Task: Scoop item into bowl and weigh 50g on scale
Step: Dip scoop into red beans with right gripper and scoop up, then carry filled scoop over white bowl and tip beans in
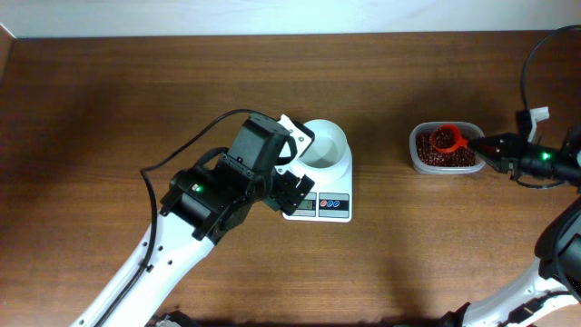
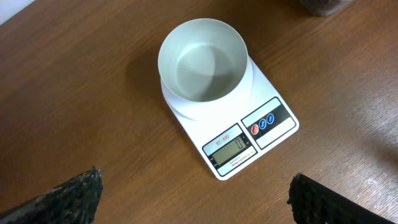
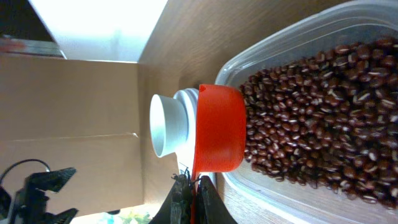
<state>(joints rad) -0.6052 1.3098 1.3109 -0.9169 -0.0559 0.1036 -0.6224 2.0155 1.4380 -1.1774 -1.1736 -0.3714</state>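
Note:
The white bowl stands empty on the white scale; the display seems to read 0. In the left wrist view the bowl and scale lie ahead of my left gripper, which is open and empty. In the overhead view that gripper hovers at the scale's left edge. The beans fill a clear tub at the right. My right gripper is shut on the handle of a red scoop. In the right wrist view the scoop is held above the beans, gripper below.
The brown wooden table carries only the scale and the tub. The left arm's body and a black cable lie over the table left of the scale. The right arm's cable loops at the far right edge.

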